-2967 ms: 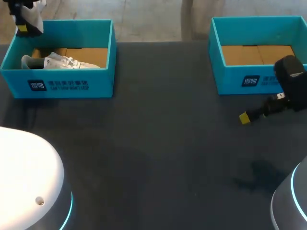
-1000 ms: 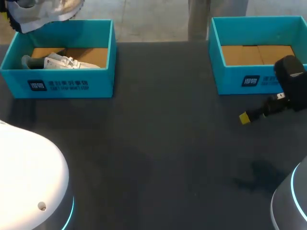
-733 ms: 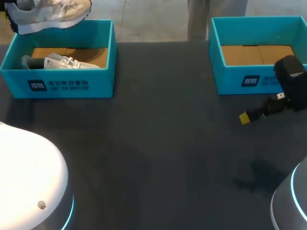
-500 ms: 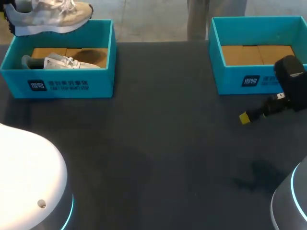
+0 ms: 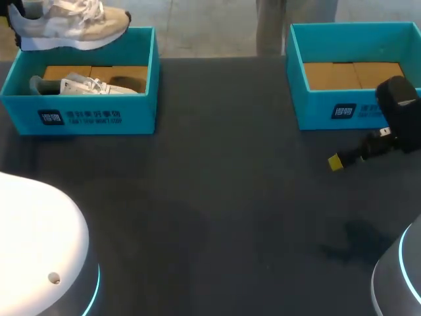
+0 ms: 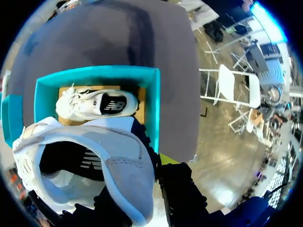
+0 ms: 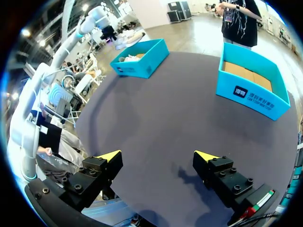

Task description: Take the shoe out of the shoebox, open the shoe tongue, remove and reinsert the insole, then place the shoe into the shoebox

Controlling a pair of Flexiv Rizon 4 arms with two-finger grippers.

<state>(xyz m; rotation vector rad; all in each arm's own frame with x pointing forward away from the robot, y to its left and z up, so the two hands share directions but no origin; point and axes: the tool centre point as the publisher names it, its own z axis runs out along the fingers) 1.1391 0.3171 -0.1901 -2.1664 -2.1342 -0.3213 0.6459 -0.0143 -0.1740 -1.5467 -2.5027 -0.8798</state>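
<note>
My left gripper (image 6: 151, 163) clamps the heel of a pale shoe (image 5: 69, 26) hanging above the far rim of the left shoebox (image 5: 85, 117); I should carry it level, clear of the wall, over the box and lower it in, while my right gripper (image 7: 158, 156) hovers wide open.

Left gripper (image 5: 10, 14) clamps shoe (image 5: 72, 26) heel, raised high; right gripper (image 7: 158, 156) hangs about as high, fingers spread wide.

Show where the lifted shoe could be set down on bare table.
Bare table spans between the left shoebox and the right shoebox, and along the near side. Crowded: left shoebox holds a second shoe; right pincer hangs before the right shoebox.
</note>
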